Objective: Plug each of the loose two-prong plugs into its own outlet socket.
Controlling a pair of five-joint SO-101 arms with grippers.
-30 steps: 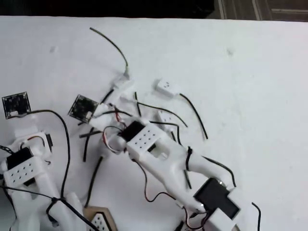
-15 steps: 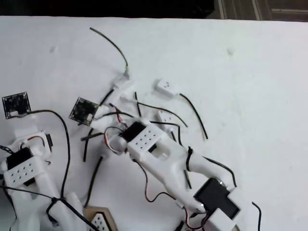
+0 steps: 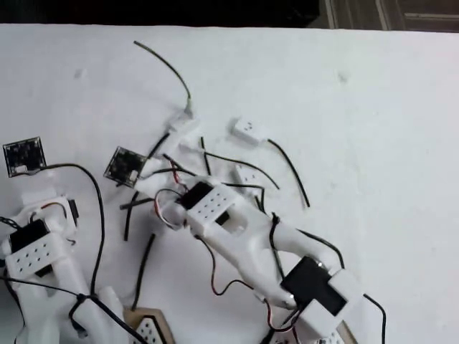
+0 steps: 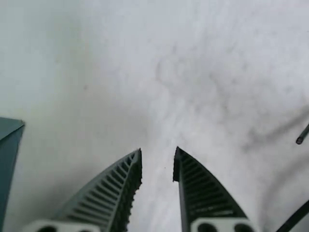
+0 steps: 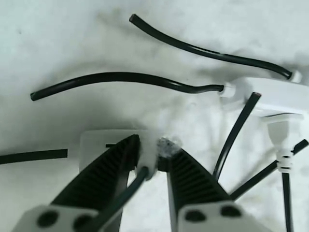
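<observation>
Right wrist view: the right gripper (image 5: 152, 153) has its ribbed black jaws almost closed, pinching a small white plug with a dark cord, above a white rectangular plastic block (image 5: 99, 142). The jaws cover much of the block, so whether it is a plug or a socket is hard to make out. Near it lies a second white plastic housing (image 5: 273, 89), cut off at the frame edge, with a curved black cord (image 5: 120, 76) entering through a white collar. In the high view this cluster lies left of the middle of the white table (image 3: 373, 107). A small boxy white outlet socket (image 3: 247, 129) lies apart from it toward the far edge, trailing a short black lead (image 3: 290, 169). In the left wrist view the left gripper (image 4: 157, 158) holds its toothed jaws a narrow gap apart over the bare matte table, gripping nothing.
</observation>
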